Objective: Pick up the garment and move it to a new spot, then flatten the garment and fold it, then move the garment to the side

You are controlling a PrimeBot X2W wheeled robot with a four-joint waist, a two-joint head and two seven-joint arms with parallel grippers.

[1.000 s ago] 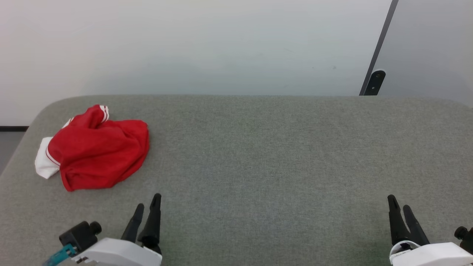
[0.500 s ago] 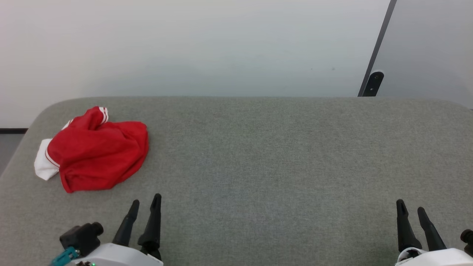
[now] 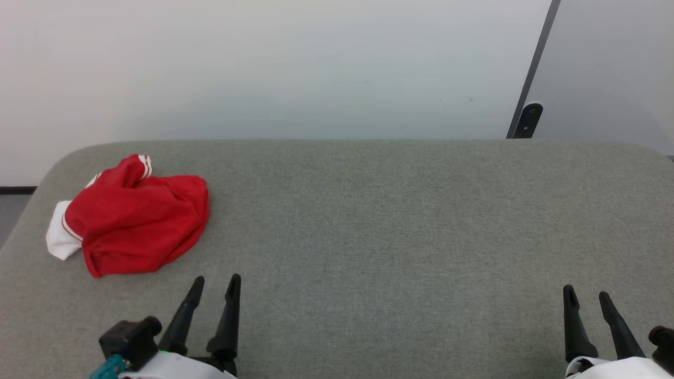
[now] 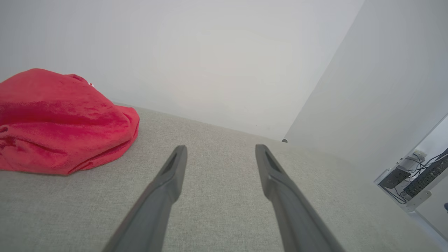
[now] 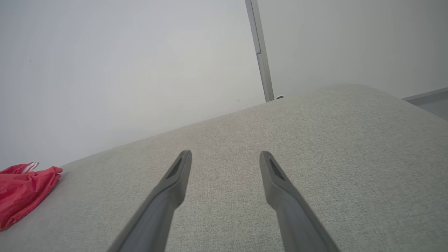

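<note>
Left gripper [image 3: 217,278] first, low at the near edge. Its two dark fingers [image 3: 183,316] are spread wide with nothing between them, only grey padding showing through the gap. It grips nothing.

Up and to its left is the garment [image 3: 137,226], a bright red crumpled heap on the grey padded surface [image 3: 395,221]. It's near this gripper but clearly apart from it, with a strip of bare padding between the fingertips and the nearest red hem. In the left wrist view the heap bulges up on the left side, off the line of the fingers and not between them.

A white sleeve [image 3: 58,243] pokes out at the heap's far left. A white band with thin red stripes [image 3: 144,164] sits at the top of the bundle, toward the back edge. The whole garment lies on the left rear part of the surface, close to its rounded corner.

Now the right gripper [image 3: 585,292], low at the near right: jaws spread wide too, and empty. It's well apart from the garment, with the broad stretch of bare padding between them. In the right wrist view the red shows small at the lower left edge.

Behind the surface there's a pale wall [image 3: 263,68], and a dark upright strip [image 3: 533,63] toward the right.
</note>
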